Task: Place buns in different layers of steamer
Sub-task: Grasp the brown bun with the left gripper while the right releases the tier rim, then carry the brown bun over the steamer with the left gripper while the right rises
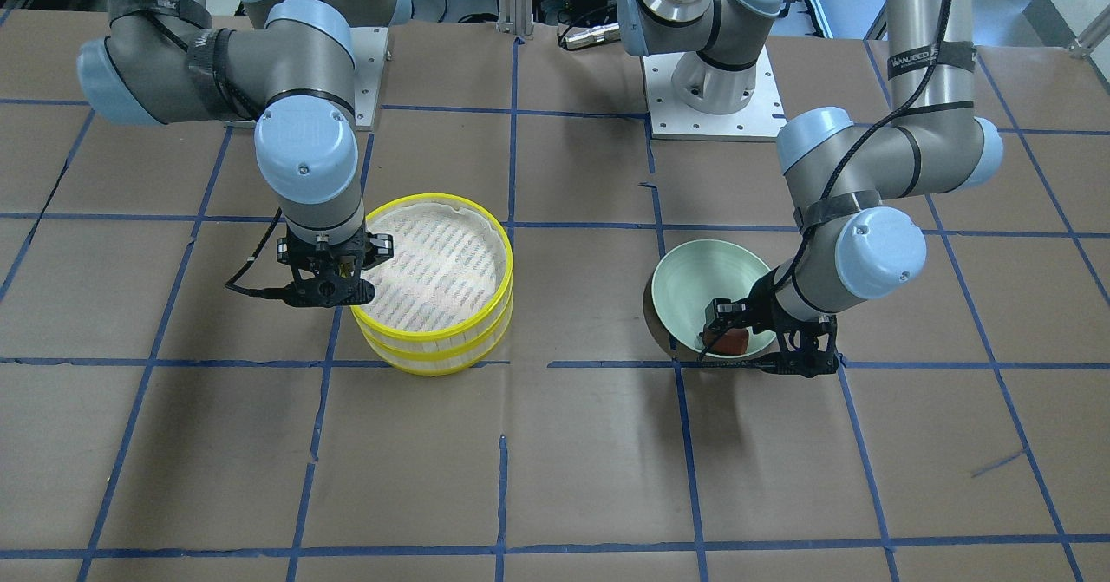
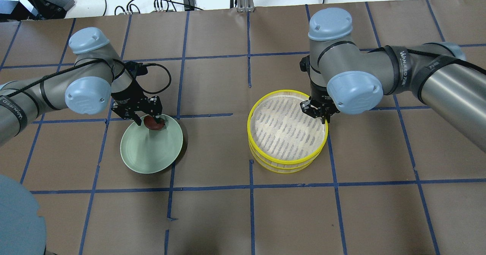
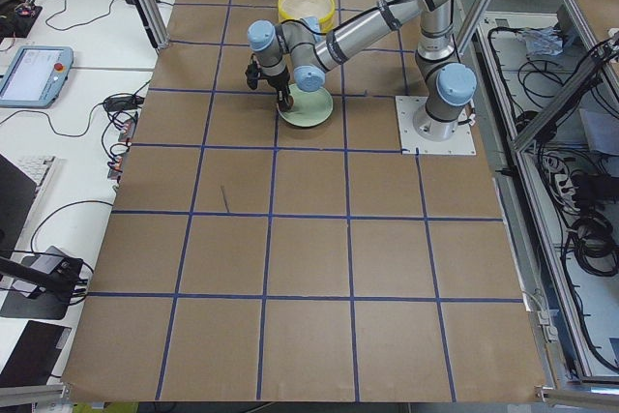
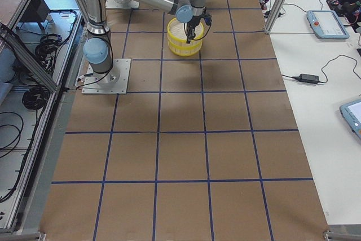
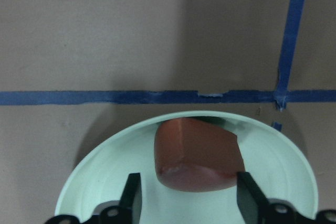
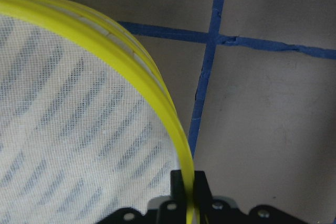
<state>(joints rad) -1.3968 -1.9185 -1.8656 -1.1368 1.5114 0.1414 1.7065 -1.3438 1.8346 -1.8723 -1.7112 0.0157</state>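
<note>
A glossy reddish-brown bun point(image 5: 197, 156) lies on the far part of the pale green plate point(image 2: 148, 156). My left gripper point(image 5: 189, 181) is open and low over the plate, one finger on each side of the bun; the right finger touches it and a small gap shows at the left one. The two steamer tiers stand stacked, top tier point(image 2: 265, 96) on lower tier point(image 2: 284, 168), and the top floor is bare. My right gripper point(image 6: 190, 178) is shut on the top tier's yellow rim at its edge. The white bun is not in view.
Brown paper with a blue tape grid point(image 1: 512, 226) covers the table. The arm base plates point(image 1: 711, 88) sit on the robot's side of the table. Desks with tablets and cables point(image 4: 324, 23) run along the table's far side in the side views.
</note>
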